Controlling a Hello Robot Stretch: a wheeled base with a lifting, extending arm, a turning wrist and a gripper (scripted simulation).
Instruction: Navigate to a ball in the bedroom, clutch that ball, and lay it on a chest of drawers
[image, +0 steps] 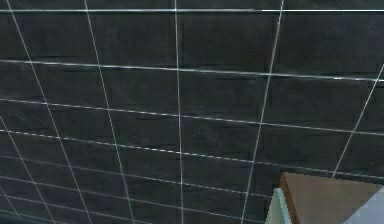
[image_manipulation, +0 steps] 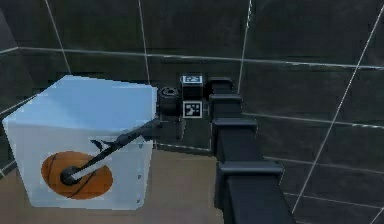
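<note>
dark tiled wall (image: 180, 90) with pale grout lines dead ahead, and it's there again across the back of the arm side view. low in the forward view's right corner, a brown-topped block (image: 335, 200) with a pale side. over on the arm side, the arm (image_manipulation: 245, 170), a dark square bar, reaches up from the bottom edge. left of it a big white box (image_manipulation: 95, 110) sits on a tan surface (image_manipulation: 185, 200). low against the box's near face is an orange ball (image_manipulation: 95, 183) with dark seams; it may be resting there or hanging in front, hard to call. the gripper (image_manipulation: 72, 177) slants down, fingertips right at the ball. whether it holds it, and how the fingers are set, i cannot tell. two white squares (image_manipulation: 192, 82) carry black marks, nothing legible as words.
</note>
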